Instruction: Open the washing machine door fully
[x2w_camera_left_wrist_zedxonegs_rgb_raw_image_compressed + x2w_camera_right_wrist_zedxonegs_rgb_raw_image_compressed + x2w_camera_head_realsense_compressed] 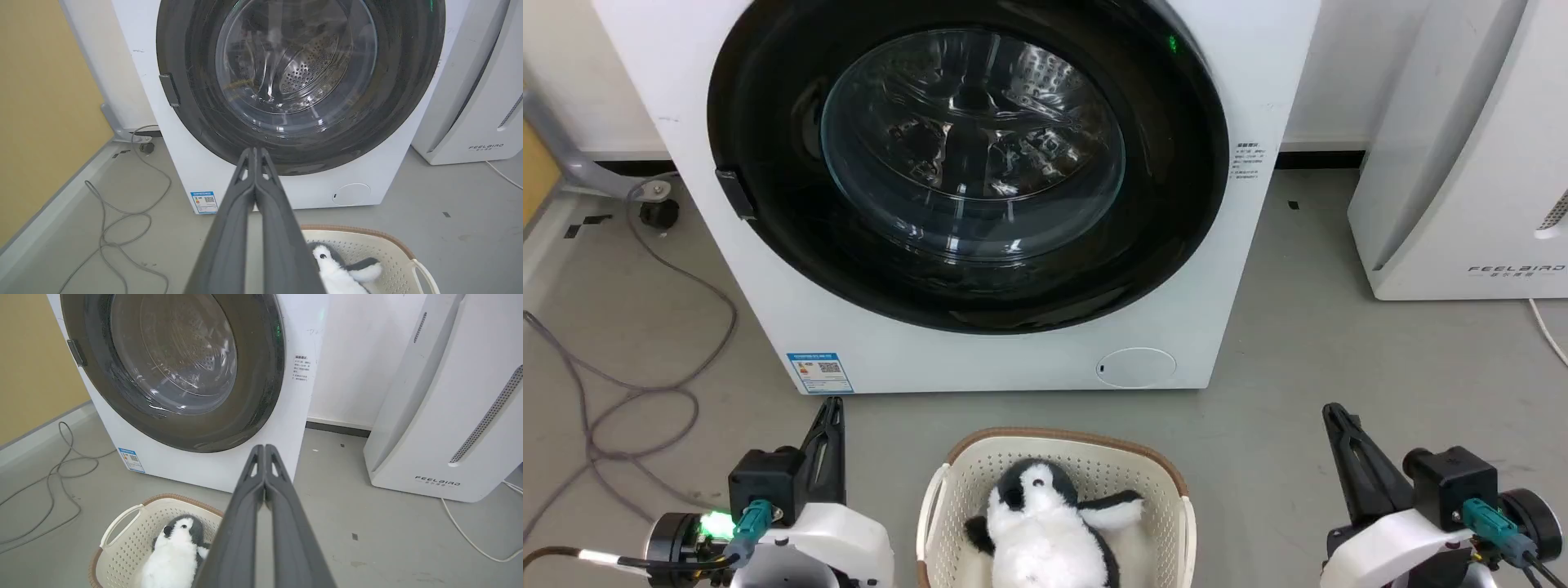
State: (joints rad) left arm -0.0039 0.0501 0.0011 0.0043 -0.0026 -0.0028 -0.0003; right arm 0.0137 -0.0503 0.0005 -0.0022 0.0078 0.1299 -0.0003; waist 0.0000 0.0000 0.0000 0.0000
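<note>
In front of the washing machine [980,363], hovering low over the floor: left hand [832,404] off its lower-left corner, right hand [1331,410] off its lower-right corner. Holding both hands pinched closed, fingers pressed together along their length, gripping nothing. Probably a slim resting pose, leaving the machine's front unobstructed. Pointing both toward the machine, well short of touching it.

Facing the door [776,229], sitting shut and flush in the machine's front, black rim spanning nearly its whole width, drum showing through the glass bowl. Noting a small grey tab [734,193] on the rim at the machine's left side; hinge or catch, cannot tell. Judging the task as not yet begun: nothing touching the rim, no gap showing.

Sharing the floor just before the machine with a basket [1062,433] holding a penguin toy [1045,523], likely awaiting loading. Expecting possible trouble there: perhaps lying inside the door's swing. Needing next a hand raised to the rim's free edge and hooked behind it, then pulling outward in an arc.
</note>
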